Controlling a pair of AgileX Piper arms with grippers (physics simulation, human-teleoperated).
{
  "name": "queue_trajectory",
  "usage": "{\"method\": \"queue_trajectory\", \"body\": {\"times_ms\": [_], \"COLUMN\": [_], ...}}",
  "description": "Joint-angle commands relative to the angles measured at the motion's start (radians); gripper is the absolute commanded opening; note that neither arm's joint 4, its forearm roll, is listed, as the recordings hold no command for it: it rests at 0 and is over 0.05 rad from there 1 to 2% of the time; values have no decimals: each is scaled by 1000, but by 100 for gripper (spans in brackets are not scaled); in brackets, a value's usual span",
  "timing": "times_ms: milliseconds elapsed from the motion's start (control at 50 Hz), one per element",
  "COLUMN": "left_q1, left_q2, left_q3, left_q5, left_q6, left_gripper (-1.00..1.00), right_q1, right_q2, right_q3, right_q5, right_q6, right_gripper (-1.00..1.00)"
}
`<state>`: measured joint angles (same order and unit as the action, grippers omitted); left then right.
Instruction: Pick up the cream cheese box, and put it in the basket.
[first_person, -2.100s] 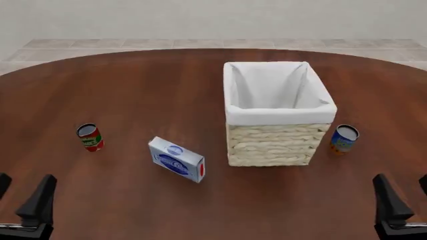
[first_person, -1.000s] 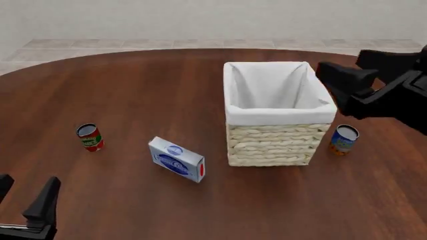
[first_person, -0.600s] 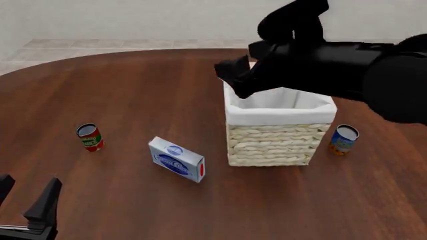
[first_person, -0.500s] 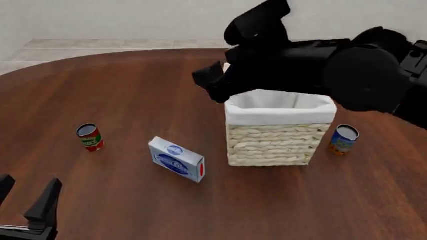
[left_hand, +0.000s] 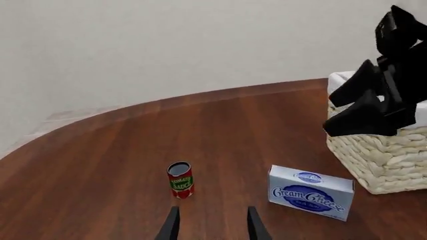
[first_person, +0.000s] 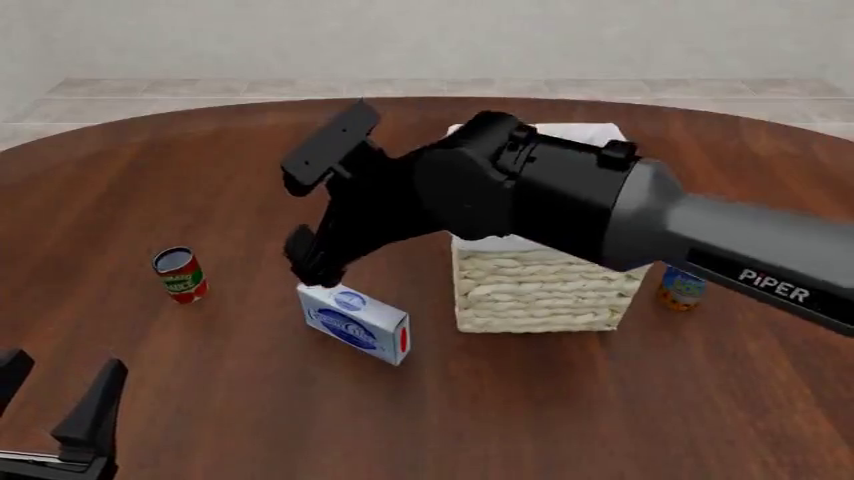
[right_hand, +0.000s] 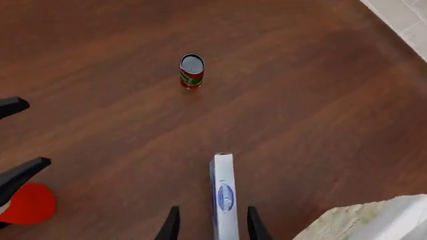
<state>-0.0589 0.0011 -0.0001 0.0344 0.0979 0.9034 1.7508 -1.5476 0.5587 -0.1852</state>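
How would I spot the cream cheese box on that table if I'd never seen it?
Find the tall wicker basket; the cream cheese box lies just to its left, under the right gripper. It is the only flat white carton, with a blue oval logo, unlike the round red can.

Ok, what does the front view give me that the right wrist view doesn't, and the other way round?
Front only: the blue can beside the basket and the right arm's body hanging over the cream cheese box. Right wrist only: the right tool open, its fingers either side of the box's thin top edge. Both: the box, the tomato sauce can, the basket, the left tool.
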Motion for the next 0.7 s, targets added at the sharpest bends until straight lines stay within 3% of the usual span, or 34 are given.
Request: {"method": "queue_trajectory", "body": {"times_ms": [20,100,120,160,180,240,400,460,560,640,700], "left_q1": [-8,-13,-14,-17,-18,-18,-23,-23,-17,-15,-18], "left_q2": [0,0,0,0,0,0,1,1,1,1,2], "left_q3": [0,0,0,0,0,0,0,0,0,0,0], "left_q5": [5,9,10,12,12,14,19,20,20,22,23], "left_q6": [5,4,4,5,6,5,6,5,2,-3,-3], "left_gripper": [100,100,100,100,100,100,100,100,100,100,100], "right_q1": [-10,-37,-31,-41,-66,-68,-50,-69,-61,-81,-83], "right_q2": [132,190,233,231,249,252,306,341,365,392,408], "right_q3": [-69,-83,-95,-103,-150,-171,-220,-235,-262,-270,-281], "right_q5": [27,49,93,78,96,89,115,128,134,130,127], "right_q6": [-70,-158,-181,-165,-128,-153,-122,-163,-133,-158,-139], "right_gripper": [100,100,100,100,100,100,100,100,100,100,100]}}
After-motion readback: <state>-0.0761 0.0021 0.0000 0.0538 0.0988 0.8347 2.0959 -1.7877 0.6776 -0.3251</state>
